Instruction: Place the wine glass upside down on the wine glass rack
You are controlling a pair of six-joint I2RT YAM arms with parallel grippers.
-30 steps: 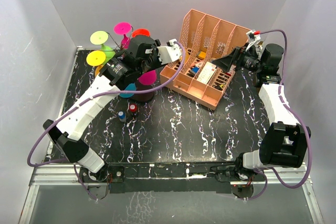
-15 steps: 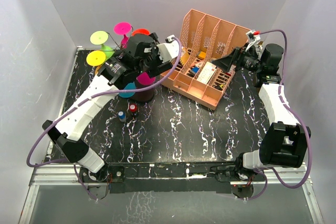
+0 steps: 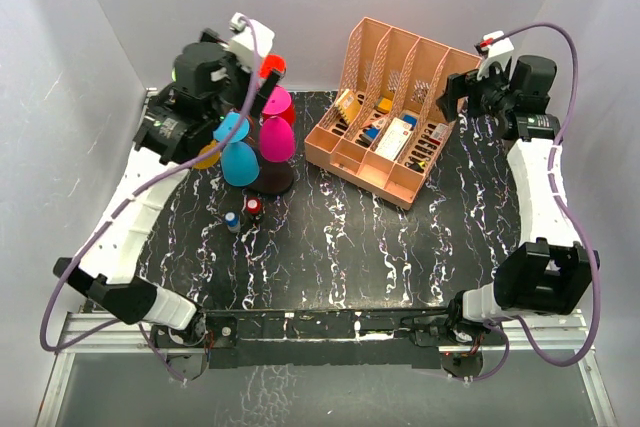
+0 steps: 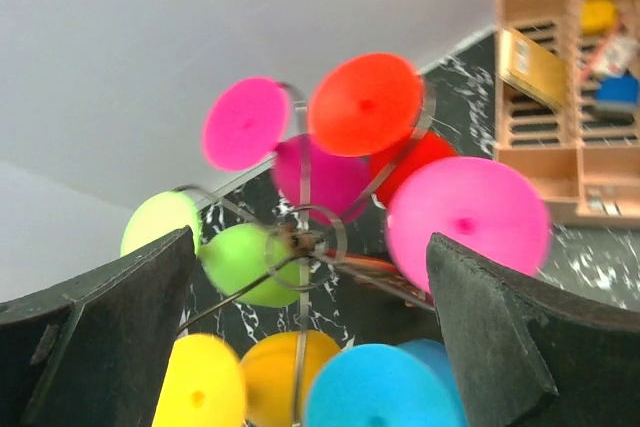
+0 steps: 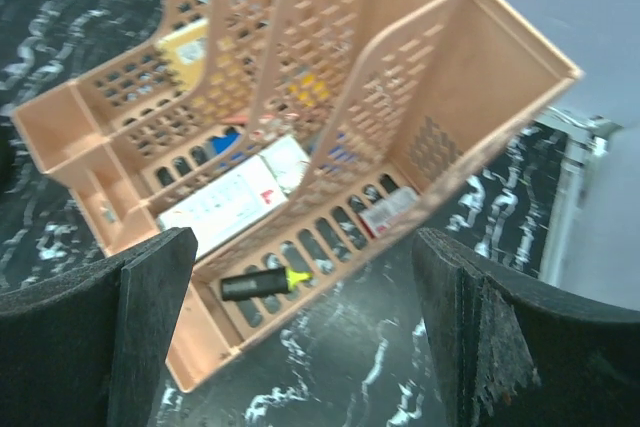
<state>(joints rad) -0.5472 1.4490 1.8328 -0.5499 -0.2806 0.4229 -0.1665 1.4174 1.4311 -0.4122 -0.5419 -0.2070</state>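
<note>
The wine glass rack [image 4: 302,177] is a dark wire tree at the back left of the table, its black base [image 3: 272,183] on the marble top. Several coloured wine glasses hang upside down on it. A pink wine glass [image 3: 277,139] hangs on the right side, its round foot [image 4: 468,222] blurred in the left wrist view. My left gripper [image 4: 311,236] is open right above the rack's hub and holds nothing; the top view shows it high over the rack [image 3: 238,92]. My right gripper [image 5: 305,247] is open and empty above the peach organiser, at the back right [image 3: 452,102].
A peach slotted file organiser [image 3: 372,152] with cards, pens and a highlighter [image 5: 262,283] stands right of the rack. Two small bottles [image 3: 243,213] stand in front of the rack's base. Grey walls close in the left, back and right sides.
The left gripper has opened, let go of the pink glass and risen back-left to above the rack. The right gripper has lifted and drawn back slightly.
</note>
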